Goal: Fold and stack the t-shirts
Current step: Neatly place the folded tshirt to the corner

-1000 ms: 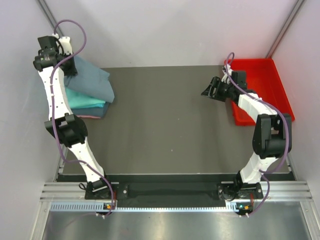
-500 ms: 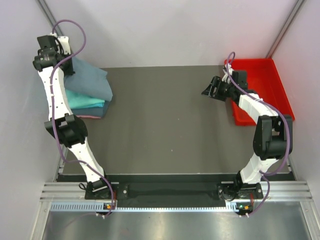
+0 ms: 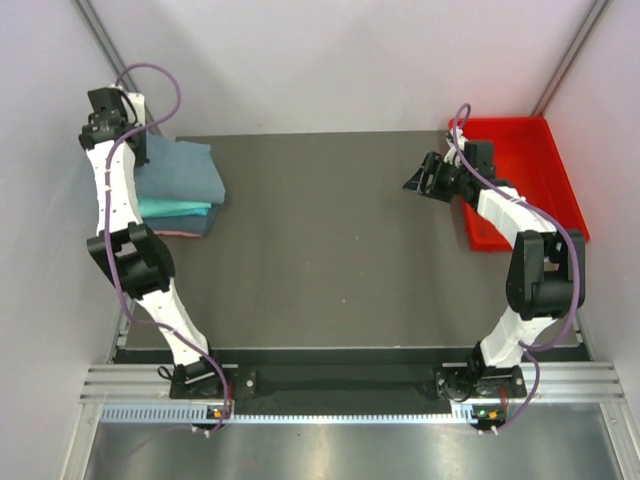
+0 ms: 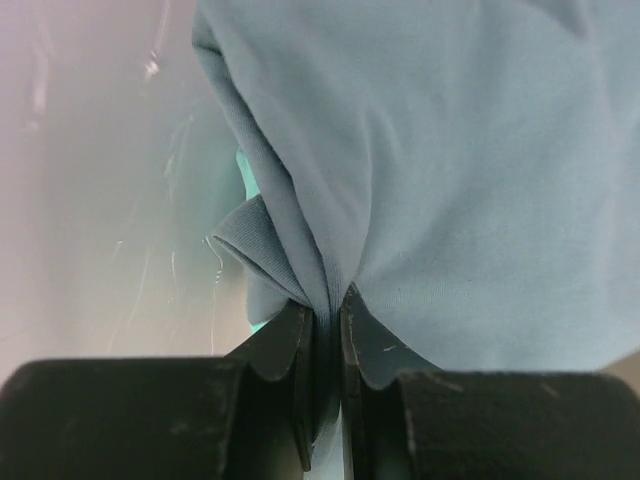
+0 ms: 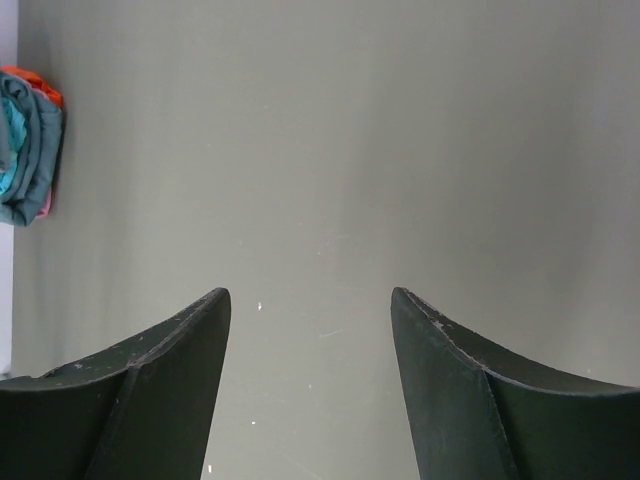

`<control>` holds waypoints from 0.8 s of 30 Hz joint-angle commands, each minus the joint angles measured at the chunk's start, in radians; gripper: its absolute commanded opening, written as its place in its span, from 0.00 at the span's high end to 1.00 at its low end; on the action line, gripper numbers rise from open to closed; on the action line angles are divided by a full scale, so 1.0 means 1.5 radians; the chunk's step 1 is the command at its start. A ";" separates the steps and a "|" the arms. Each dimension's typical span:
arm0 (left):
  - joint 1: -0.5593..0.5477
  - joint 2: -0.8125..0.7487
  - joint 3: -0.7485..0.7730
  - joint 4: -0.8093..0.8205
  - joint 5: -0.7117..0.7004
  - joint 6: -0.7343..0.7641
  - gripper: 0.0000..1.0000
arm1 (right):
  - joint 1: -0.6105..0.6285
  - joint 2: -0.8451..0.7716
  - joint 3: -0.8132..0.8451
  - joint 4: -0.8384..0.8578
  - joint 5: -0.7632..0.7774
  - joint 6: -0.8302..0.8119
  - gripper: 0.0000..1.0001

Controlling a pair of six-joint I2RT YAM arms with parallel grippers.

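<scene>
The t-shirts lie in a folded stack at the table's back left. A grey-blue t-shirt (image 3: 185, 170) is on top, with teal (image 3: 172, 208), blue (image 3: 190, 223) and a pink edge (image 3: 172, 233) under it. My left gripper (image 3: 133, 148) is at the stack's far left corner. In the left wrist view it (image 4: 327, 300) is shut on a pinched fold of the grey-blue t-shirt (image 4: 450, 180), and teal cloth (image 4: 243, 172) peeks out beside it. My right gripper (image 3: 416, 182) hovers open over bare table, far from the stack (image 5: 25, 150). Nothing is between its fingers (image 5: 310, 300).
A red plastic tray (image 3: 535, 170) stands at the back right corner, just behind my right arm. White walls close in the left, back and right sides. The dark table (image 3: 330, 250) stretches between the stack and the tray.
My left gripper has shifted slightly with the grey-blue t-shirt, which now lies flatter and squarer on the stack. The right arm has not moved.
</scene>
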 commanded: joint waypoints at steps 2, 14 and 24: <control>0.004 -0.031 -0.039 0.118 -0.065 0.041 1.00 | -0.006 -0.026 -0.005 0.026 -0.007 -0.005 0.35; -0.014 0.031 -0.048 0.225 -0.207 0.141 1.00 | -0.006 -0.043 -0.017 0.020 0.002 -0.016 0.35; -0.042 0.043 -0.099 0.270 -0.297 0.162 0.65 | -0.007 -0.038 -0.017 0.018 0.006 -0.020 0.35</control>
